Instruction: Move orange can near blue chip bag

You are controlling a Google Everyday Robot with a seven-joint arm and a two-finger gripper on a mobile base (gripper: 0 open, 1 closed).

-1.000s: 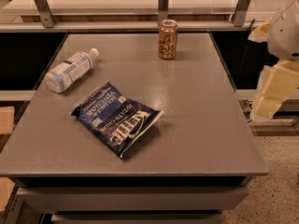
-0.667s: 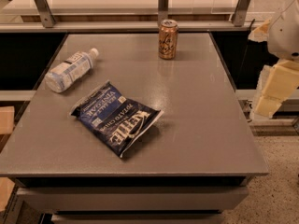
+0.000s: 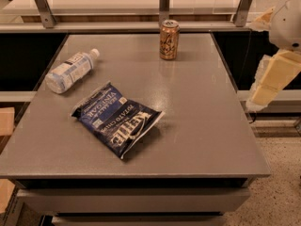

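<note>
The orange can (image 3: 169,39) stands upright at the far middle of the grey table (image 3: 207,126), with dark cursive lettering and a silver top. The blue chip bag (image 3: 117,119) lies flat and crinkled nearer the front, left of centre, its white "Kettle" lettering facing up. The can and the bag are well apart, the can beyond and to the right of the bag. My gripper (image 3: 269,83) hangs off the table's right edge, level with the table's middle, away from both things and holding nothing that I can see.
A clear plastic water bottle (image 3: 70,71) lies on its side at the table's left. A metal rail with upright posts (image 3: 163,4) runs along the table's far edge. The floor (image 3: 282,182) shows at the right.
</note>
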